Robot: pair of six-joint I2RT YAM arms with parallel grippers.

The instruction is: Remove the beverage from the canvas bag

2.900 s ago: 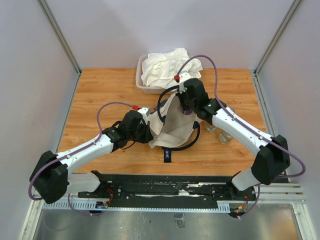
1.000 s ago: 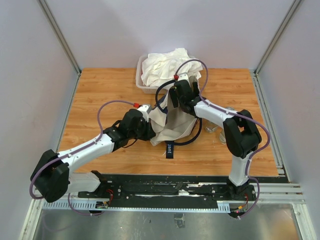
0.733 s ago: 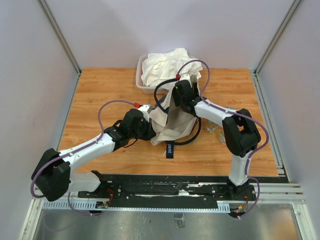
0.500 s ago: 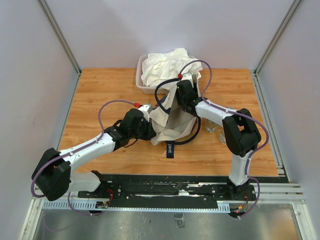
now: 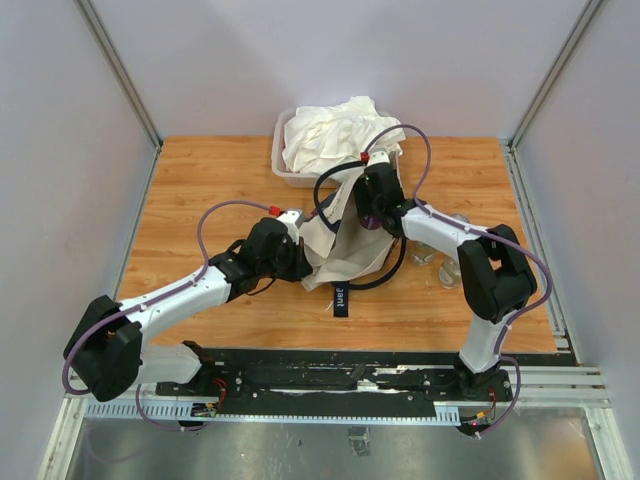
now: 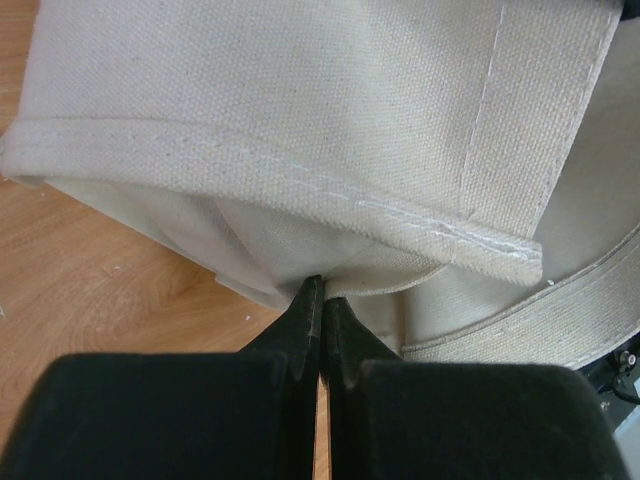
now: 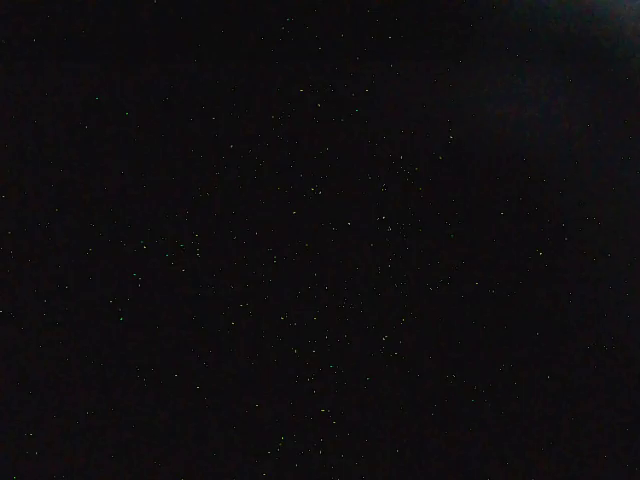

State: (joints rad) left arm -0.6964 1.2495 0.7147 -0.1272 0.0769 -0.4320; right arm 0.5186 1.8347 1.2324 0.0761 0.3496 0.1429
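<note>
Your left gripper (image 6: 316, 290) pinches canvas bag (image 6: 300, 110) at left edge; your right gripper (image 5: 370, 212) sunk in bag, can't tell its state.

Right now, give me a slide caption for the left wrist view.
The left fingers pinch a fold of the cream canvas bag over the wooden table.

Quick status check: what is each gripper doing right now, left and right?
Left gripper: jaws shut, pinching the canvas bag fabric.
Right gripper: at the bag's mouth, wrist view black; cannot be told.
</note>
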